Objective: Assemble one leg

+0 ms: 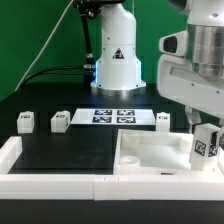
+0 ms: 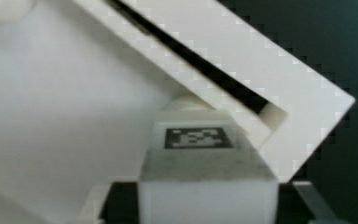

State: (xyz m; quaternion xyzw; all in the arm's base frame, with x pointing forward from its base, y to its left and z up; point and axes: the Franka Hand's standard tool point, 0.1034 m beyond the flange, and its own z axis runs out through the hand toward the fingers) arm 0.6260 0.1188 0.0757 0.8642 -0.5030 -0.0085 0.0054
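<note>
Matt white plastic leg [image 2: 202,150] w/ printed b&w tag, between the gripper [image 2: 202,200] fingers; smooth matt white panel [image 1: 150,150] just beneath; matt black table [image 1: 60,150].

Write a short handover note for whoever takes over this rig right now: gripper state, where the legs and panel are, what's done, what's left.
Gripper: shut on a leg, held over the panel at the exterior view's right, near the panel's corner.
Panel: lying on the black table inside the white frame.
Loose legs: three lie in a row farther back, two to the exterior view's left of the marker board, one to its right.
Done: one leg picked up and brought to the panel.
Left: whether the leg is seated in a hole can't be told; likely seat and fix it, then release.
</note>
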